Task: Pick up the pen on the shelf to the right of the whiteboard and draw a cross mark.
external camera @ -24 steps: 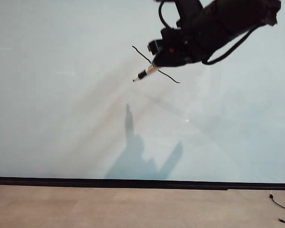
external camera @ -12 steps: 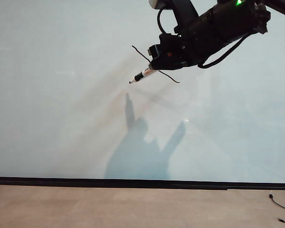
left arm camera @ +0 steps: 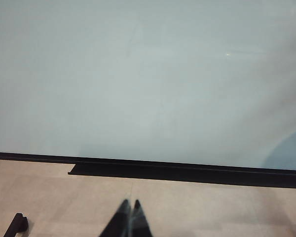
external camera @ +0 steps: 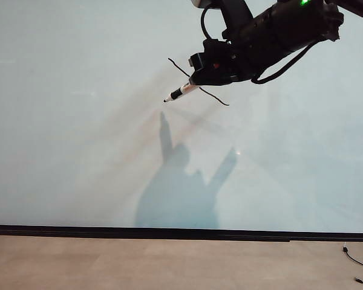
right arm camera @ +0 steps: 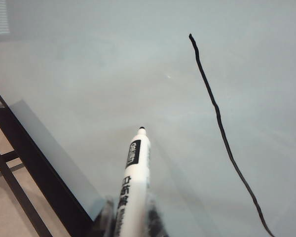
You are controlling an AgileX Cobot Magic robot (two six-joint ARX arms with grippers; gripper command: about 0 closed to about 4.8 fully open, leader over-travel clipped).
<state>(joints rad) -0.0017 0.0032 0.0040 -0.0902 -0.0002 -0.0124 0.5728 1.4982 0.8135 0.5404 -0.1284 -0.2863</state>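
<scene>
The whiteboard [external camera: 78, 121] fills the exterior view. My right gripper [external camera: 195, 84] hangs in front of its upper middle, shut on the pen [external camera: 183, 92], a white barrel with a black band. The pen's black tip points down-left, just left of a single wavy black diagonal stroke [external camera: 213, 97]. No cross mark shows, only this one stroke. In the right wrist view the pen [right arm camera: 133, 182] juts from the right gripper [right arm camera: 130, 219] beside the stroke [right arm camera: 222, 133]; the tip looks slightly off the board. My left gripper [left arm camera: 129, 203] is shut and empty, low before the board. The shelf is out of view.
A thin black strip [external camera: 169, 232] runs along the board's lower edge above a tan surface [external camera: 139, 266]. Thin cables [external camera: 354, 260] lie at the lower right. A small black object [left arm camera: 17, 223] sits near the left gripper. Dark frame bars [right arm camera: 19, 163] cross the right wrist view.
The right gripper has shifted slightly left with the pen, carrying the tip a little farther from the stroke. Its shadow on the board has grown. The left arm is still.
</scene>
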